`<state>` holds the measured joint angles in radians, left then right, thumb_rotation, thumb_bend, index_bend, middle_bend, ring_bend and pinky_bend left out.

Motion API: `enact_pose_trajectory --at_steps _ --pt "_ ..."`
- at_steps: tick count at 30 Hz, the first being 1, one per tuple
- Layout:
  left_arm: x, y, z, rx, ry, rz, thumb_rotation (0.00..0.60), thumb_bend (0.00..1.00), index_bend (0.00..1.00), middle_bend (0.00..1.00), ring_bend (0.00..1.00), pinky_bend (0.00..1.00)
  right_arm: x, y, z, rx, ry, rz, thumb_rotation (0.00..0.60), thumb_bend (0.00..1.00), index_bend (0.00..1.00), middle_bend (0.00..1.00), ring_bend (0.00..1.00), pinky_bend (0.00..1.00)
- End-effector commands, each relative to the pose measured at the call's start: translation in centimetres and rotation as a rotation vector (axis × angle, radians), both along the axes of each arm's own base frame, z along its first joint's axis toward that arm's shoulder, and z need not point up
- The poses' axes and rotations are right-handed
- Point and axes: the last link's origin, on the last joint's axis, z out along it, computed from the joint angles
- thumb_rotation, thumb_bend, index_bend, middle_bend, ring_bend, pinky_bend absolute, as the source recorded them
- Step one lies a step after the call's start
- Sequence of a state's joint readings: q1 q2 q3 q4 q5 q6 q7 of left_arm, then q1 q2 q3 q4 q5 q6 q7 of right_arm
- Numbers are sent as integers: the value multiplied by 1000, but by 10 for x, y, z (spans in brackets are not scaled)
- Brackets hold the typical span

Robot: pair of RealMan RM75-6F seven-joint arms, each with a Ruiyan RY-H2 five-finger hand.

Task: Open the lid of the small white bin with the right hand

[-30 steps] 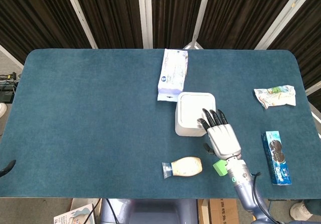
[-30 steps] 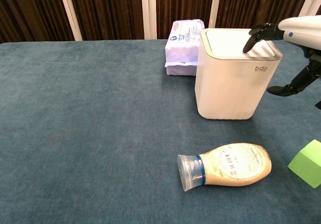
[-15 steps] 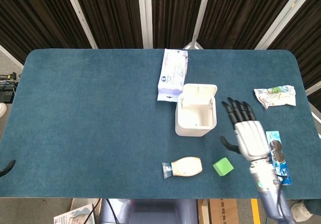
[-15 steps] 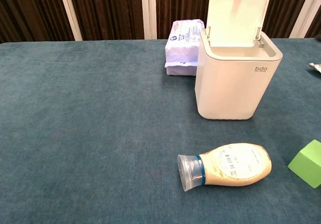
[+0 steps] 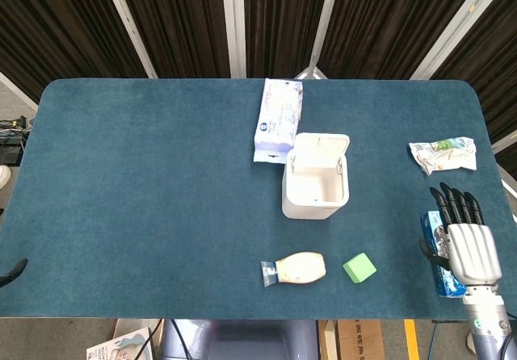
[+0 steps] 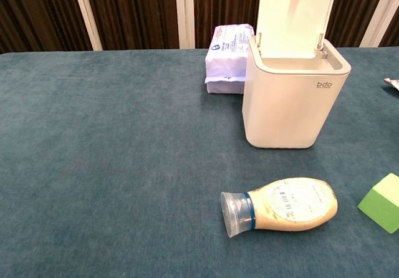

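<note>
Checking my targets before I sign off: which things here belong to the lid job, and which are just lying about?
Job: small white bin, its lid standing open; right hand.
Lying about: wipes pack, sauce bottle, green cube, cookie box, crumpled wrapper.

Head view high overhead, chest view low, close (shared: bin [image 5: 315, 185]).

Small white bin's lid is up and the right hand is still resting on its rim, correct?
Not quite. The small white plastic bin has its hinged lid up, but the right hand is off it, near the table's right edge above the blue snack box, per the head view.
</note>
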<state>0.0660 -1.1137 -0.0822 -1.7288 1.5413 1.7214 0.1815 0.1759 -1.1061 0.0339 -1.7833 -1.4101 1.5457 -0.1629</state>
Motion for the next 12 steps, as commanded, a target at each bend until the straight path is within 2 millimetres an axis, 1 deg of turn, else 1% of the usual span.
enact_pose_trajectory --at_steps 1,8,12 --pt "-1 0 -2 -37 15 28 600 70 187 48 0 0 -12 14 -6 -42 18 2 600 286 47 0 26 11" --pt "1 1 -2 -44 21 26 600 70 187 50 0 0 -23 27 -8 -62 31 -4 600 286 47 0 26 10" --pt "0 1 -2 -46 20 19 600 70 187 50 0 0 -25 26 -6 -71 31 -2 600 286 47 0 25 10"
